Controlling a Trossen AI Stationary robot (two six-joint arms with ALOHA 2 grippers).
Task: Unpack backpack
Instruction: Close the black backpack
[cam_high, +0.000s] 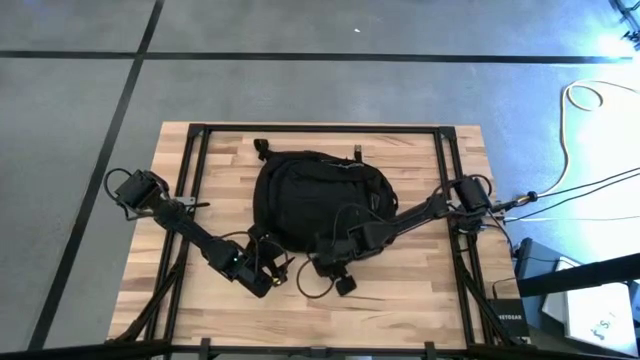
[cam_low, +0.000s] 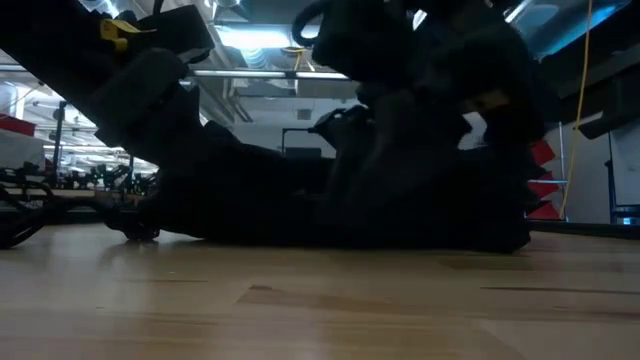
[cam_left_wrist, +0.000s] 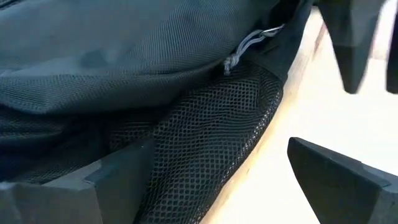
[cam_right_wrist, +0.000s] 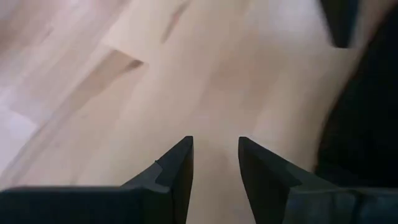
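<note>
Black mesh on the soft backpack meets the open left pincer; right pincer narrowly parted, empty.

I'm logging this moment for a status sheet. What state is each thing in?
backpack: lying flat on the table, mesh side pocket by the left pincer, nothing unpacked beside it.
left pincer: open wide, at the backpack's near edge, one finger against the mesh.
right pincer: fingers narrowly apart, holding nothing, over bare wood beside the backpack.
</note>
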